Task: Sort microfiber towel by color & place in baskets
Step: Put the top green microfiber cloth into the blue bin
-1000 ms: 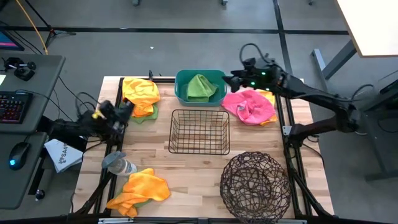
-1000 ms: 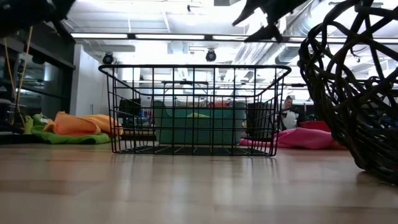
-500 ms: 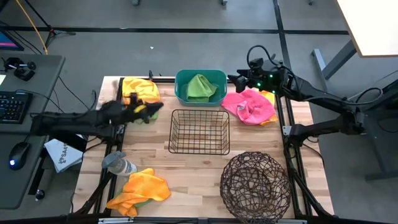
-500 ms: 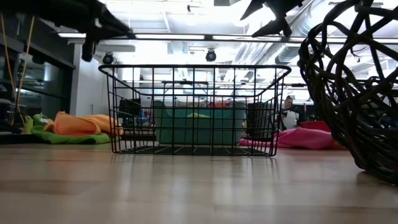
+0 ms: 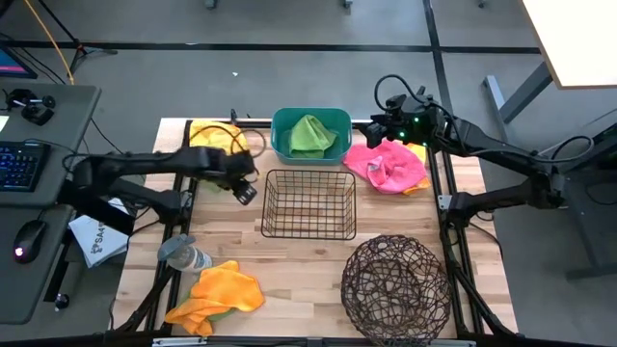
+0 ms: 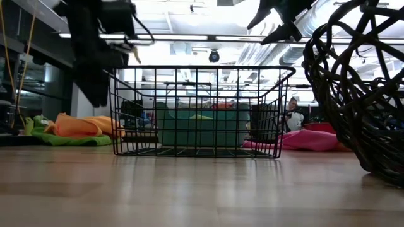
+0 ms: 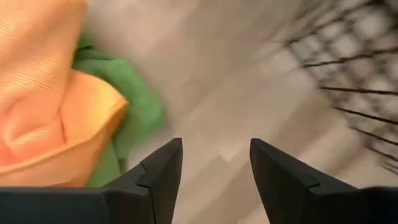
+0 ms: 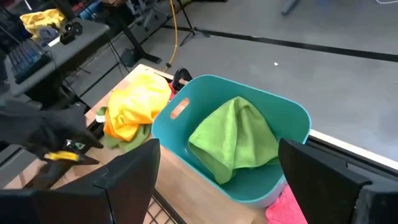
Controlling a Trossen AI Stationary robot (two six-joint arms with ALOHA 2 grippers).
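My left gripper (image 5: 246, 191) hovers open and empty over bare wood, just left of the black wire basket (image 5: 309, 203). Beside it lies the far-left pile, an orange-yellow towel (image 7: 50, 93) on a green towel (image 7: 137, 115). My right gripper (image 8: 217, 149) hangs open and empty at the far right, high beside the teal tub's (image 8: 186, 134) right end. A green towel (image 8: 233, 140) lies in the tub. A pink towel pile (image 5: 388, 164) rests on the table right of the tub. The round dark wire basket (image 5: 395, 284) stands near right. An orange towel pile (image 5: 217, 292) lies near left.
A grey bottle (image 5: 183, 253) lies on the table's left side, near the orange pile. A desk with a keyboard (image 5: 21, 166) and mouse stands beyond the left edge. Bare wood (image 5: 299, 265) shows between the wire basket and the near edge.
My left arm has swung from the table's left edge toward the right, passing the far-left towel pile and ending beside the black wire basket's left side. The towels and baskets have stayed where they were.
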